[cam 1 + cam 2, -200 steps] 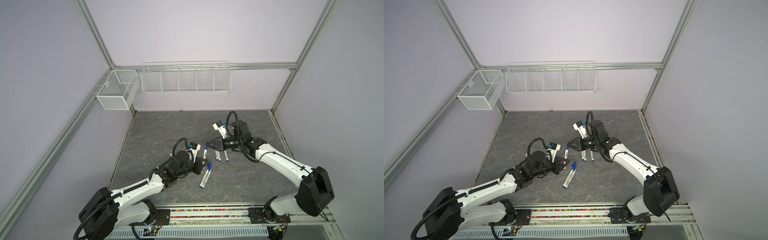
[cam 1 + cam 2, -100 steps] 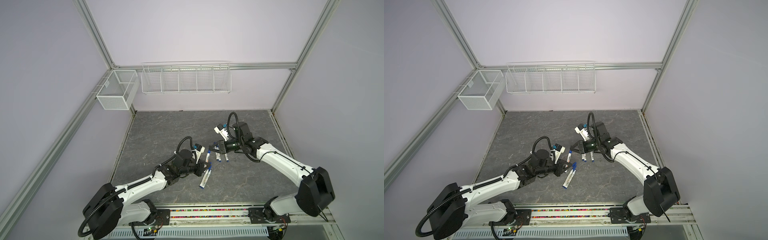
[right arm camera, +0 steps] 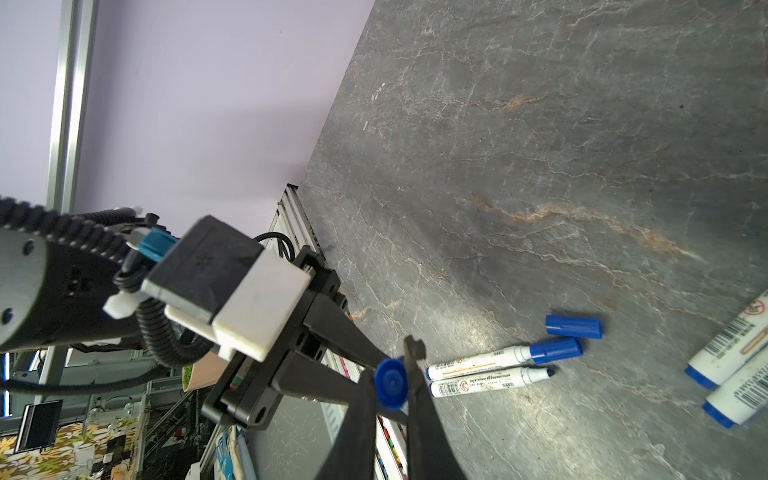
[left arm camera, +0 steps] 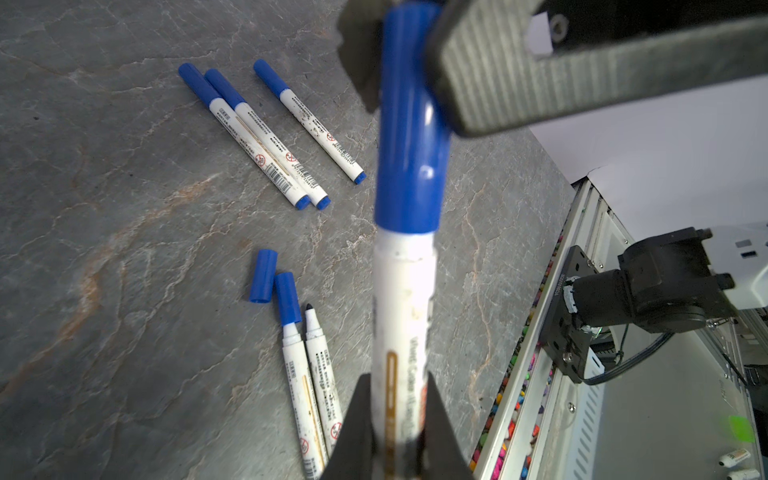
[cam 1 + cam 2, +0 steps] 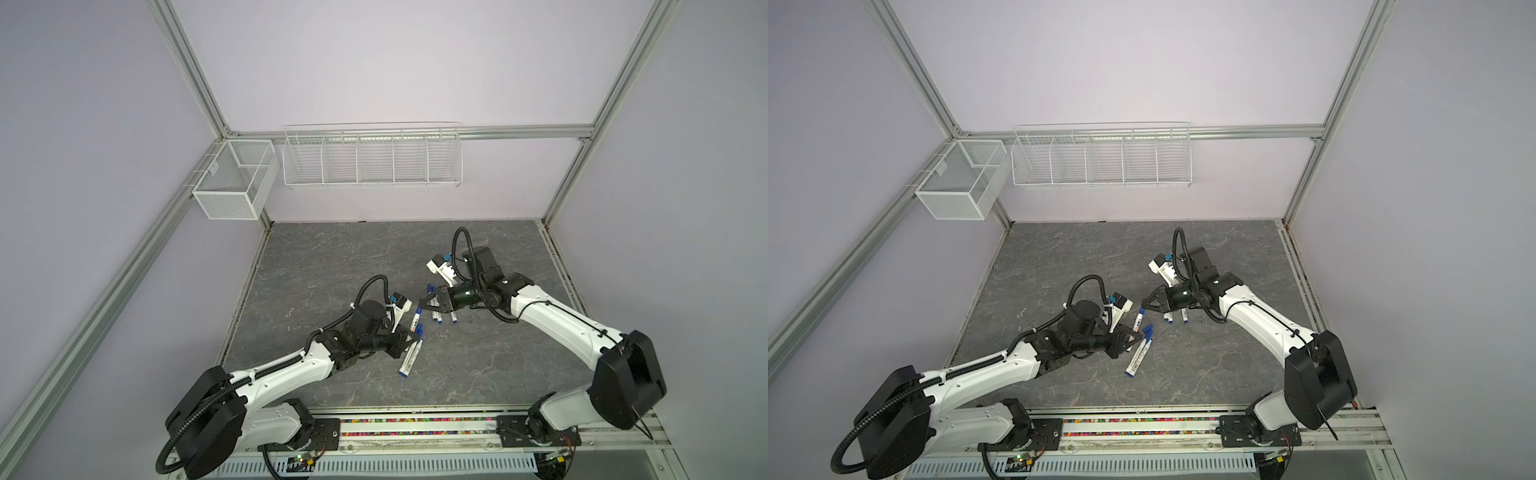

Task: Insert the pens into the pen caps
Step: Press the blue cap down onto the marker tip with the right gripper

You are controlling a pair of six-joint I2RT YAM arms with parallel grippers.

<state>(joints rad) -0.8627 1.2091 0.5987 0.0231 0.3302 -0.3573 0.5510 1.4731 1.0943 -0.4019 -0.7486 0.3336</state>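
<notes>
Hands met: left hand (image 4: 399,419) clamped on pen (image 4: 402,316), right hand (image 3: 388,365) pinching cap (image 4: 411,137), now over tip; seating looks near done.

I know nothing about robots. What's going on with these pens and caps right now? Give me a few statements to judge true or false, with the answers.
1. Both grippers hold one pen between them. True: the left gripper is shut on the held pen at its barrel, and the right gripper is shut on its cap.
2. Every pen lying on the table is capped. False: one uncapped pen shows a bare dark tip.
3. One loose cap lies on the table. True.
4. Three capped pens stand upright in a wire basket. False: the three capped pens lie flat, close together, on the table.
</notes>
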